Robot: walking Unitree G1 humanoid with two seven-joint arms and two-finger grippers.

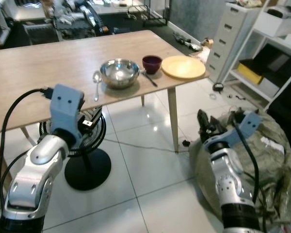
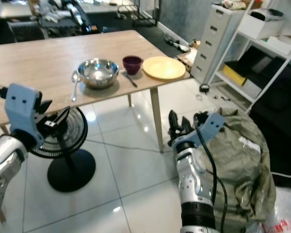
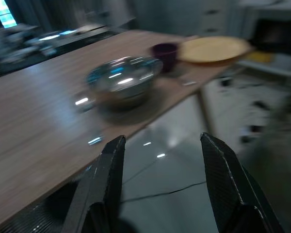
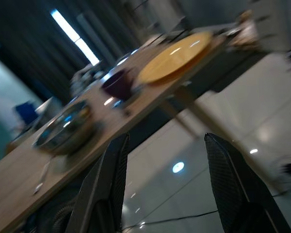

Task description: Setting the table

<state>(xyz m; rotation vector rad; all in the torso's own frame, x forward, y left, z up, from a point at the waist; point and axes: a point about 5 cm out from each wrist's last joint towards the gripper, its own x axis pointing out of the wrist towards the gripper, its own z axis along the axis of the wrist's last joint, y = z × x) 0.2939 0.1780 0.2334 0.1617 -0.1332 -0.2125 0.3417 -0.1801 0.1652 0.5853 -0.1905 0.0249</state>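
Observation:
On the wooden table [image 1: 34,68] a steel bowl [image 1: 119,73] stands near the front edge, with a spoon [image 1: 96,82] lying to its left. Right of the bowl are a small purple bowl [image 1: 152,63], a dark utensil [image 1: 149,79] and a yellow plate [image 1: 183,67] at the corner. My left gripper [image 3: 162,141] is held below the table's front edge, open and empty, facing the steel bowl [image 3: 123,80]. Low on the right, beyond the table corner, my right gripper [image 4: 166,141] is open and empty too, looking up at the yellow plate [image 4: 177,56].
A black floor fan [image 1: 87,160] stands under the table just behind my left arm. A grey-green sack [image 1: 266,160] lies right of my right arm. The table leg [image 1: 173,116] is between the arms. A white drawer cabinet [image 1: 230,34] and shelving [image 1: 276,53] stand at right.

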